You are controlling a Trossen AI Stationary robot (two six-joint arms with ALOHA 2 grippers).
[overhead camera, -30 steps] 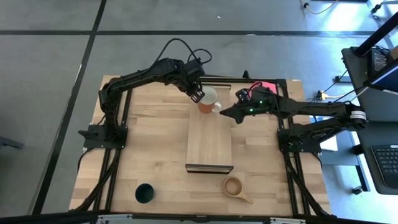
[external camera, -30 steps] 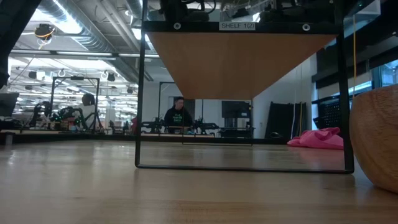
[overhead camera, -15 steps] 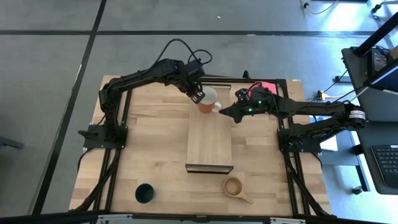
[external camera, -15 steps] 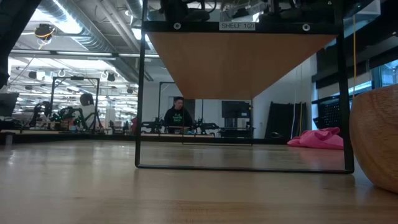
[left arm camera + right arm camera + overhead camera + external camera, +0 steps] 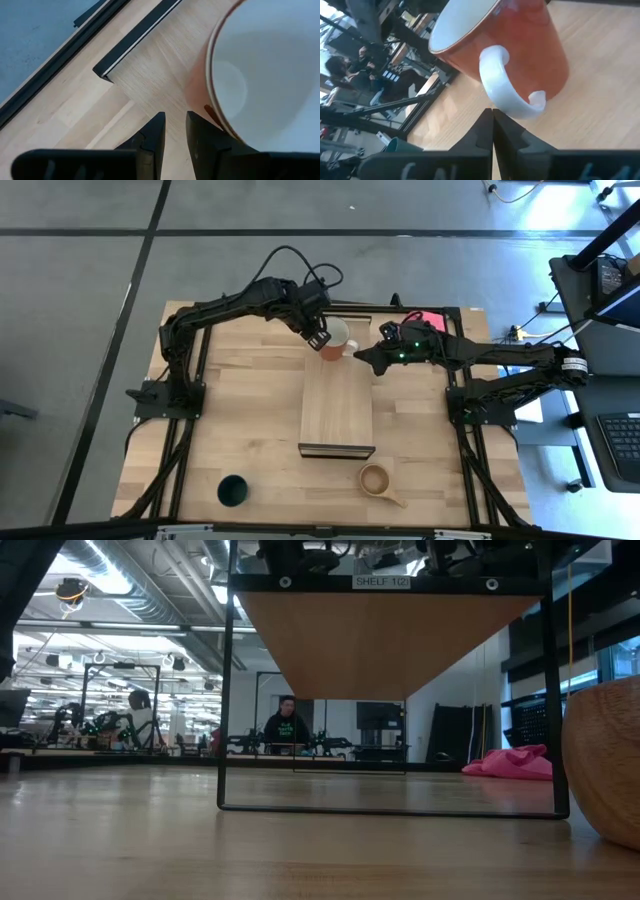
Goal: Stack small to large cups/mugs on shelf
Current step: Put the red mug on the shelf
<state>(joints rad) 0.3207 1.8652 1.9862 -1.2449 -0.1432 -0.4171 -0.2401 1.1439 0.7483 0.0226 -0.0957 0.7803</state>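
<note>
The red-orange mug (image 5: 338, 338) stands upright on the far end of the shelf (image 5: 337, 408). Its white handle (image 5: 351, 351) points toward the right arm. My left gripper (image 5: 319, 339) is at the mug's left side, open by a narrow gap, with nothing between the fingers (image 5: 175, 127). My right gripper (image 5: 358, 358) is shut, with its tips just off the handle (image 5: 506, 82). The dark green cup (image 5: 232, 490) and the tan wooden cup (image 5: 376, 478) stand on the tabletop near its near edge. The wooden cup (image 5: 605, 760) looms at the low view's right. My left gripper comes slanting down from the table's left, and the outer side of one finger (image 5: 202, 132) lies against the mug's orange wall just under the rim (image 5: 214, 119). The mug stays upright on the shelf. My right gripper's shut tips (image 5: 490, 120) end right at the handle's outer curve (image 5: 496, 102). Whether they touch it, I cannot tell.
A pink cloth (image 5: 420, 318) lies at the table's far right, seen also as a pink cloth (image 5: 510, 762) in the low view. The shelf sits raised on a black frame (image 5: 222, 740). A person (image 5: 287, 725) sits in the room beyond.
My left gripper has slid a little toward the near edge along the mug's left side. My right gripper has edged slightly toward the far edge, closer to the handle. The mug has barely shifted on the shelf.
</note>
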